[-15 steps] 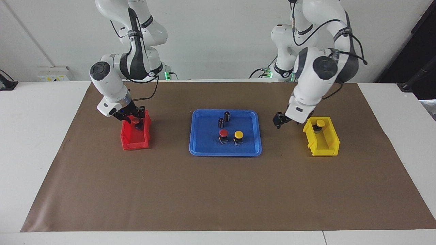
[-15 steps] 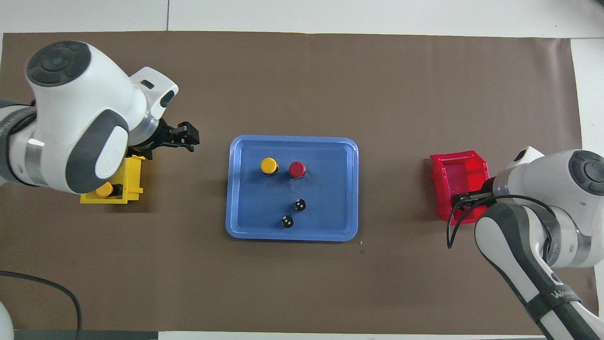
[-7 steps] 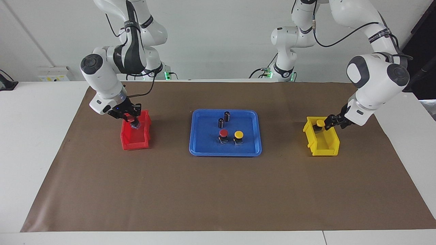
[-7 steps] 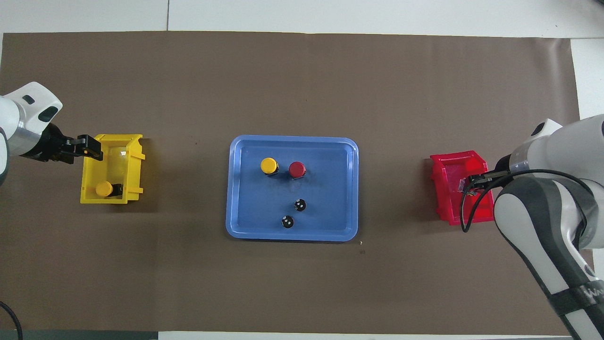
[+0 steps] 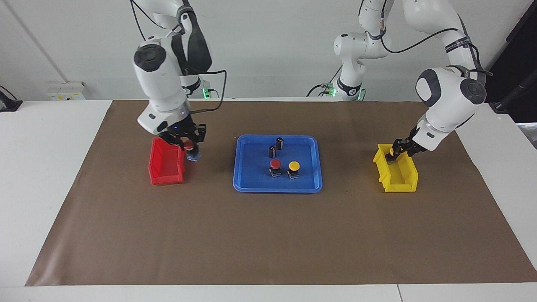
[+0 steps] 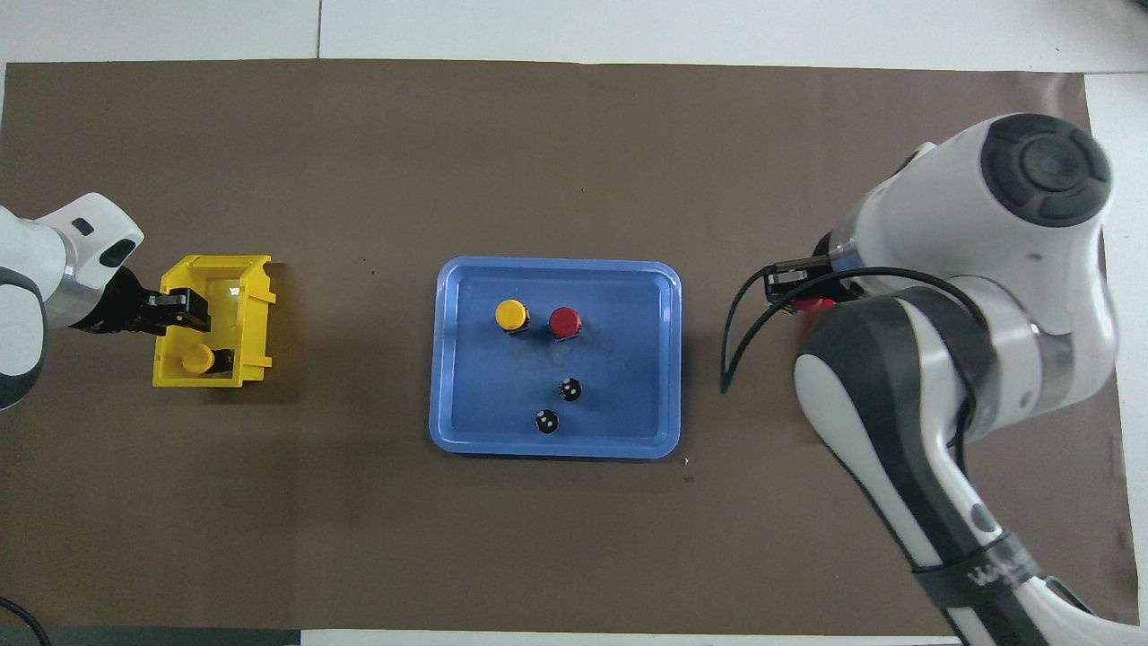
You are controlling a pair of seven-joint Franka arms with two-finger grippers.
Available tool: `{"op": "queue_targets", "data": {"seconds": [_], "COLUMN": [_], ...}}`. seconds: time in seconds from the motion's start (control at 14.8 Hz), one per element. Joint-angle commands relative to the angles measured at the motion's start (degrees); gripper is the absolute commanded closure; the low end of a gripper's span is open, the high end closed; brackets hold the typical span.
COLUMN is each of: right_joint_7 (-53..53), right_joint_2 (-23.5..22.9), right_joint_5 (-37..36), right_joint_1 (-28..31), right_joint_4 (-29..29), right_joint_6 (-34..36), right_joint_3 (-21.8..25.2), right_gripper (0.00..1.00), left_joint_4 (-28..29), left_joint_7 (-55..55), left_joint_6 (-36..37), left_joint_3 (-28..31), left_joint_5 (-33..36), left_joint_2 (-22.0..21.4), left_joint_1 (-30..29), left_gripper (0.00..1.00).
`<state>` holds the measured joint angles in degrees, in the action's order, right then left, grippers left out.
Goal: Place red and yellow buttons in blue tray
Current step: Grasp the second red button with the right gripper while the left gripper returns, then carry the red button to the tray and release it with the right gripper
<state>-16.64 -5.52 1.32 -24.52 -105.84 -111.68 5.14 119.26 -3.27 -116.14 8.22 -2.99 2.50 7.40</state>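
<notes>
Right gripper (image 5: pixel 189 147) pinches red button (image 5: pixel 190 146) beside red bin (image 5: pixel 165 165), hidden overhead; left gripper (image 6: pixel 184 305) above yellow bin (image 6: pixel 253 314), grip unclear.

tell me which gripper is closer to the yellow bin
Left. The left gripper is above the yellow bin, by the yellow button inside it. The right gripper holds a red button beside the red bin.

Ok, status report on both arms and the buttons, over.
Right end effector shut on red button, above red bin's rim. Left end effector above yellow bin, by yellow button. Blue tray path clear.
</notes>
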Motion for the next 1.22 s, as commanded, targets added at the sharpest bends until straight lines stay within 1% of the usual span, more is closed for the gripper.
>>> {"op": "queue_targets", "data": {"seconds": [0.0,0.14,0.27,0.41,0.54,0.61,0.75,0.81,0.88,0.95,1.02,1.08,1.15], "right_joint_7": [-7.6,-8.93,-9.9,-9.99,-10.95,-12.61,-12.89,-12.98,-12.98,-13.07,-12.98,-12.8,-12.54], "right_joint_2": [-3.79,-6.15,-8.61,-10.02,-12.04,-12.58,-13.2,-13.2,-13.2,-13.11,-12.85,-12.5,-11.54], "right_joint_5": [0.35,0.35,0.35,0.35,0.35,0.09,-0.27,-0.27,-0.27,-0.35,-0.53,-0.53,-0.62], "right_joint_1": [-4.91,-7.02,-8.34,-9.05,-10.27,-11.24,-11.25,-11.25,-11.25,-11.25,-10.9,-9.94,-7.15], "right_joint_4": [0.9,0.72,-0.85,-2.35,-2.27,-2.18,-2.27,-2.27,-1.92,-1.31,-0.08,2.97,6.4], "right_joint_6": [-5.03,-7.75,-11.96,-15.66,-16.99,-17.26,-17.87,-17.79,-17.26,-16.39,-14.55,-11.4,-7.54], "right_joint_3": [0.31,0.31,0.31,0.31,0.31,0.31,0.31,0.31,0.31,0.4,0.75,1.19,1.1], "right_gripper": [0.66,0.66,0.66,0.65,0.64,0.64,0.61,0.53,0.29,0.0,0.0,0.0,0.0], "left_joint_4": [4.83,6.06,8.0,8.62,8.88,8.88,9.32,9.58,10.46,10.73,11.08,11.17,11.43], "left_joint_7": [-1.83,-2.27,-2.27,-2.27,-2.27,-2.27,-2.36,-2.45,-2.53,-2.54,-2.88,-3.32,-3.41], "left_joint_6": [-3.65,-4.7,-7.07,-8.57,-8.66,-8.75,-8.84,-9.45,-10.41,-11.12,-11.38,-11.39,-11.39], "left_joint_3": [0.22,0.22,0.22,0.22,0.22,0.22,0.22,0.22,0.22,0.22,0.22,0.22,0.22], "left_joint_5": [0.53,0.53,0.53,0.53,0.53,0.53,0.53,0.44,0.53,0.53,0.53,0.53,0.53], "left_joint_2": [-2.85,-3.37,-3.73,-3.73,-3.73,-3.64,-3.64,-3.64,-3.64,-3.64,-3.55,-3.64,-3.73], "left_joint_1": [-0.11,-0.28,-0.2,-0.2,-0.28,-0.2,-0.2,-0.28,-0.28,-0.28,-0.37,-0.46,-0.46], "left_gripper": [0.41,0.41,0.41,0.41,0.41,0.41,0.41,0.41,0.41,0.41,0.41,0.41,0.41]}}
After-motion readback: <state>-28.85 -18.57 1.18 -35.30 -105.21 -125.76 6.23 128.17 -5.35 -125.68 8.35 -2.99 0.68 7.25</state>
